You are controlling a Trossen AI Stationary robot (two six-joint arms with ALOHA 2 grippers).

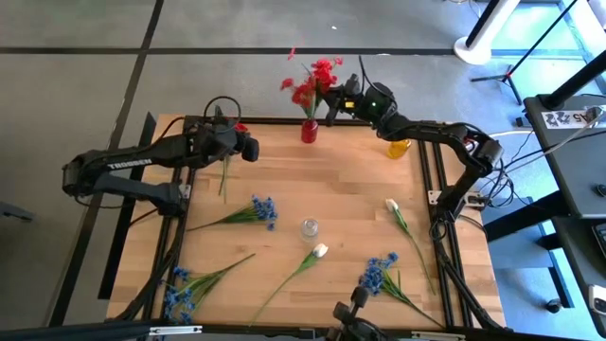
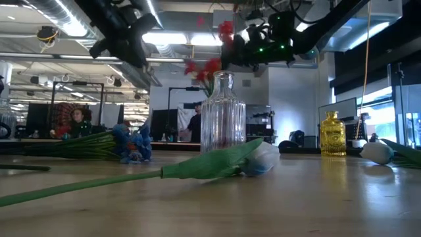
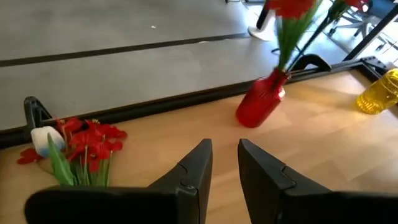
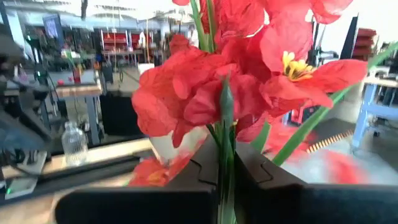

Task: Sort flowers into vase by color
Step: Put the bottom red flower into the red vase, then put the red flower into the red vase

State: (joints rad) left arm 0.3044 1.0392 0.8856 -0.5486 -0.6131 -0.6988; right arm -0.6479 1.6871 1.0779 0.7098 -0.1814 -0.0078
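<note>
A red vase (image 1: pixel 310 131) stands at the table's far edge, and green stems rise from its mouth (image 3: pixel 281 76). Red flowers (image 1: pixel 312 80) bloom above it. My right gripper (image 1: pixel 331 102) is beside them, shut on a stem. Left of the vase, my left gripper (image 1: pixel 254 150) hovers open over bare wood, with nothing between its fingers (image 3: pixel 199 162). More red flowers (image 3: pixel 87 146) and a white bud (image 3: pixel 46 140) lie flat on the table by the far left edge. My right gripper pinches one green stem (image 4: pixel 225 143) between its two fingers, just below the red blooms (image 4: pixel 205 87). The fingers come in about level from the table's right side and lie across the stem. The stem stands upright with the blooms above the fingers. Its lower end is hidden.
A clear glass vase (image 1: pixel 310 228) stands mid-table and a yellow vase (image 1: pixel 399 147) at the far right. Blue flowers (image 1: pixel 256 210) (image 1: pixel 185 289) (image 1: pixel 379 275) and white flowers (image 1: pixel 317 252) (image 1: pixel 391 205) lie across the table's near half.
</note>
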